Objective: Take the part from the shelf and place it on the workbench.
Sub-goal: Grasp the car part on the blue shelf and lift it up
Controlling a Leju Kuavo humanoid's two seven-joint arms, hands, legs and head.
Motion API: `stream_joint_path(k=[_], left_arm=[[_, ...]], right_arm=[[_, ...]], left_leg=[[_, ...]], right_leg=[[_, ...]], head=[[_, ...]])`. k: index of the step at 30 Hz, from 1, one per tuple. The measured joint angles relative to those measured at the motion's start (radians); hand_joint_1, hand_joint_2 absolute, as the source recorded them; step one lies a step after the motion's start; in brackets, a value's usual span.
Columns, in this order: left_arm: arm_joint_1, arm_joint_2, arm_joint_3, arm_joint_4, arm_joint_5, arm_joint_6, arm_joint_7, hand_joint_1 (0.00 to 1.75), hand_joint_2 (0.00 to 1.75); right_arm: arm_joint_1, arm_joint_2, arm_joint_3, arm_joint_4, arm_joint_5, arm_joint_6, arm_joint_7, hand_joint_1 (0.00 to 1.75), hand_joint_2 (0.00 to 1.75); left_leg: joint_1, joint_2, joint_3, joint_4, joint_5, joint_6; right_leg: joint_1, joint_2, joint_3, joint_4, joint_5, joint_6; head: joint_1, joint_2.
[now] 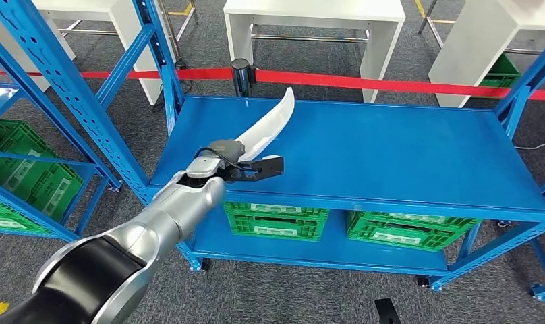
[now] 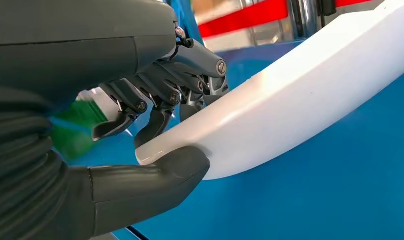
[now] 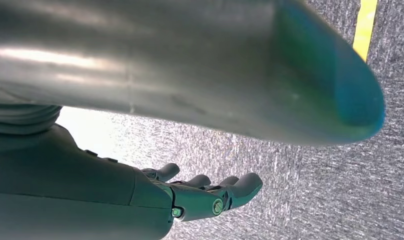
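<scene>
So the part here is a long, curved white plastic piece (image 1: 268,126), glossy and smooth, kind of blade- or fender-shaped, wide at the held end and tapering to a rounded point at the far end. The robot's left hand (image 1: 239,164) grips it at the wide end: in the left wrist view the thick grey thumb (image 2: 155,176) sits under the white edge and the darker fingers (image 2: 160,97) curl over the top of it. The part sticks up at a slant above the flat blue metal top of the workbench (image 1: 391,155), over its left portion, tip pointing away from the robot; I can't tell whether any of it touches the surface. The right hand (image 3: 210,192) hangs over grey speckled carpet (image 3: 310,190) with fingers loosely apart and nothing in it. Green ribbed plastic crates (image 1: 276,219) sit on the bench's lower shelf, with white labels on the fronts, but the writing is too small to read. A blue perforated steel rack (image 1: 67,94) stands to the left with more green crates, and a red barrier tape (image 1: 391,84) runs behind, in front of white tables (image 1: 317,20).
</scene>
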Motion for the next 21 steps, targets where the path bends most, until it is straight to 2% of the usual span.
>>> stream_joint_path(k=[12,18,21], left_arm=[[0.013,-0.033,0.295,-0.014,0.334,-0.025,-0.237,1.75,1.75],[0.042,-0.059,0.423,-0.029,0.491,-0.1,-0.455,1.75,1.75],[0.062,-0.074,0.454,-0.034,0.564,-0.121,-0.529,1.75,1.75]], right_arm=[[0.009,-0.012,0.0,0.0,-0.008,0.0,-0.018,0.0,0.0],[0.033,-0.012,-0.003,0.0,-0.028,-0.005,-0.019,0.0,0.0],[0.048,-0.012,-0.009,0.0,-0.039,-0.008,-0.024,0.0,0.0]], left_leg=[[0.0,0.0,0.0,0.0,0.0,0.0],[0.0,-0.001,0.0,0.0,0.0,0.0],[0.0,0.0,0.0,0.0,-0.001,0.001]], right_leg=[[0.0,0.0,0.0,0.0,0.0,0.0],[0.0,0.0,0.0,0.0,-0.001,0.001],[0.0,0.0,0.0,0.0,-0.001,0.001]], head=[[0.0,0.0],[0.0,0.0],[0.0,0.0]])
